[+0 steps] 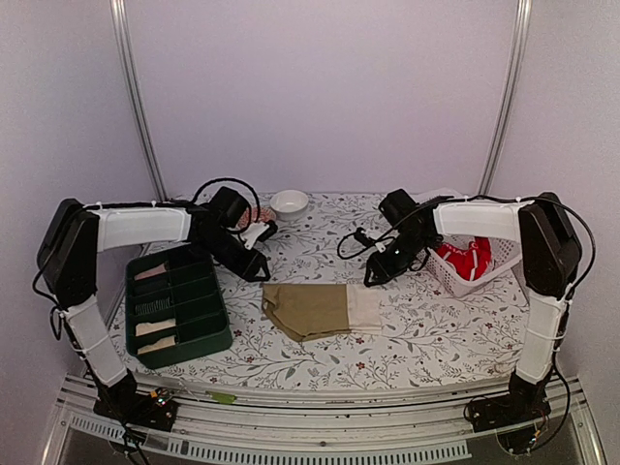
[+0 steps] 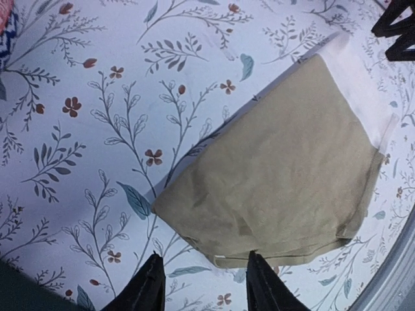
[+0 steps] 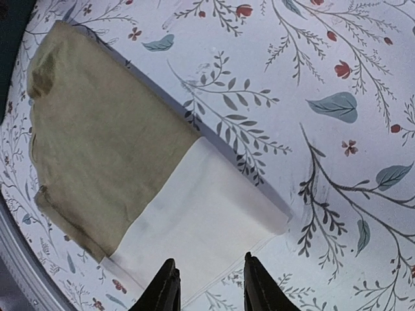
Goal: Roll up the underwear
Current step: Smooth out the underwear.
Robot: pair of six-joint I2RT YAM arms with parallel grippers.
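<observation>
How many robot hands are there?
2. The left gripper is at the tan end of the khaki underwear; the right gripper is at its cream end. Both have their jaws apart. No other hands show.

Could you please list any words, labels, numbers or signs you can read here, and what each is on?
None can be read.
The khaki underwear and its cream band show no tag or print.
The green tray, the white basket and the flowered tablecloth bear no lettering.
The small green patch on the near rail is too small to tell.
</observation>
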